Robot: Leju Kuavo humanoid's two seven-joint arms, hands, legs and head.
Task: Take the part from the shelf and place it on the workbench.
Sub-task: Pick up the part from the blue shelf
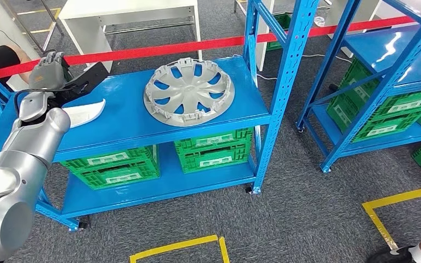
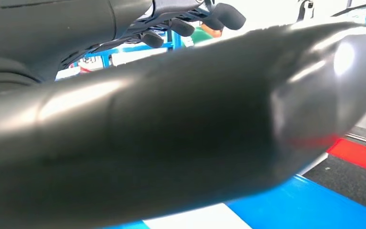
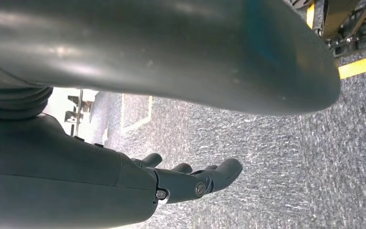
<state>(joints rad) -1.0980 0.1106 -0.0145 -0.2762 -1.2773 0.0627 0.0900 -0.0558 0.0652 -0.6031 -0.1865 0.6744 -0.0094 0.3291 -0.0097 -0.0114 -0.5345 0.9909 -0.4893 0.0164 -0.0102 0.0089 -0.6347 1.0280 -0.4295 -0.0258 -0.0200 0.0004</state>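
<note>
Yellow tape lines [image 1: 181, 245] mark the grey carpet [image 1: 301, 213] nearest the robot; over that carpet the right hand [image 3: 190, 181] hangs empty, fingers loosely apart; beyond stands a blue shelf [image 1: 126, 129] with green crates [image 1: 214, 149] below; on its top, the left hand [image 1: 48, 70] reaches a black-and-white part [image 1: 82, 96], grasp unclear; a silver hubcap [image 1: 189, 91] lies alongside; a red barrier tape [image 1: 142, 52] runs behind.

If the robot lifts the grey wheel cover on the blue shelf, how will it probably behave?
The wheel cover looks like thin moulded plastic with open slots, so it is probably light and may flex a little. It lies flat on the shelf, so it should slide rather than roll. Its thin rim tabs might snap under pressure.
</note>
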